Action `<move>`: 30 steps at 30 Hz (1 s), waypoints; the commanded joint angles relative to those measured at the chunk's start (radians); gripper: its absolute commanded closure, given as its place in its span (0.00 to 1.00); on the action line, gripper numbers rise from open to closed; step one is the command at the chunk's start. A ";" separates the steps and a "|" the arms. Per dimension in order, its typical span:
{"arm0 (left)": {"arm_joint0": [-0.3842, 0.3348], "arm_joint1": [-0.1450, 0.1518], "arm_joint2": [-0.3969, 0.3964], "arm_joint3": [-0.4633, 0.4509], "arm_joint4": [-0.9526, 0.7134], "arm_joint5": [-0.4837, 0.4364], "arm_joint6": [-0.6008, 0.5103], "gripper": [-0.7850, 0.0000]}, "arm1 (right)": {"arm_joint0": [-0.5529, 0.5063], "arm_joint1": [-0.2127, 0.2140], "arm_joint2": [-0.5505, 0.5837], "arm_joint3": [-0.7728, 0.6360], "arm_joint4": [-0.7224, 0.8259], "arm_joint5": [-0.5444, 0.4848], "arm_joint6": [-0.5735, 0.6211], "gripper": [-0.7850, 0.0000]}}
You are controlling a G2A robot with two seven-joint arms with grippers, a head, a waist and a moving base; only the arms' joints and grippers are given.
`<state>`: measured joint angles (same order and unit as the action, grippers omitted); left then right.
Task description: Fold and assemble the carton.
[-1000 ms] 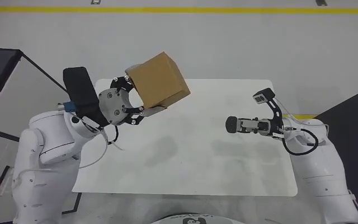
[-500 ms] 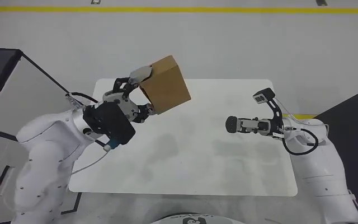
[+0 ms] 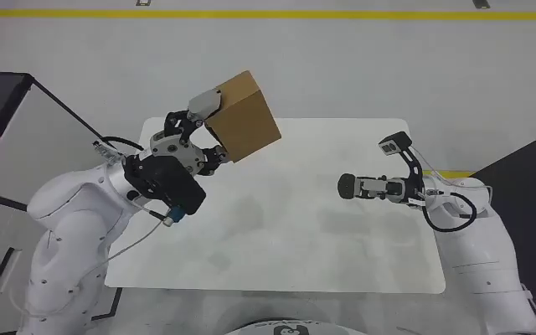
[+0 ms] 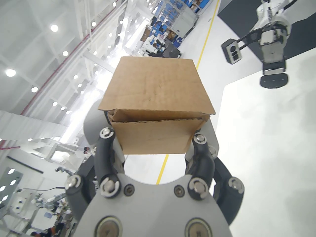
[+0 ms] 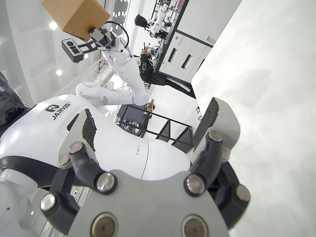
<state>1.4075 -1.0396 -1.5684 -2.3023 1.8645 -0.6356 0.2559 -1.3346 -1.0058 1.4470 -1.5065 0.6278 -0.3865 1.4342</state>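
My left claw rolled over at the wrist this past second, pinching the carton, tilted, aloft above the table's far left corner; my right claw stayed spread, well apart; I judged folding nearly done, one seam gaping.
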 commanded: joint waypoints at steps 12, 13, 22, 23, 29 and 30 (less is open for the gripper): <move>0.053 0.029 0.023 0.054 0.613 0.375 0.334 1.00 | 0.000 0.000 0.000 0.000 0.000 0.000 0.000 0.00; 0.055 0.030 0.026 0.061 0.636 0.397 0.348 1.00 | 0.000 0.000 0.000 0.000 0.000 0.000 0.000 0.00; 0.053 0.033 0.035 0.075 0.684 0.444 0.389 1.00 | 0.000 0.000 0.000 0.000 0.000 0.000 0.000 0.00; 0.053 0.033 0.035 0.075 0.684 0.444 0.389 1.00 | 0.000 0.000 0.000 0.000 0.000 0.000 0.000 0.00; 0.057 0.034 0.035 0.088 0.705 0.532 0.414 1.00 | 0.000 0.000 0.000 0.000 0.000 0.000 0.000 0.00; 0.057 0.035 0.031 0.094 0.739 0.562 0.425 1.00 | 0.000 0.000 0.000 0.000 0.000 0.000 0.000 0.00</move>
<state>1.4655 -1.0057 -1.5333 -2.2146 2.5591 -0.1033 0.6709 -1.3346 -1.0058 1.4470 -1.5065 0.6278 -0.3865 1.4342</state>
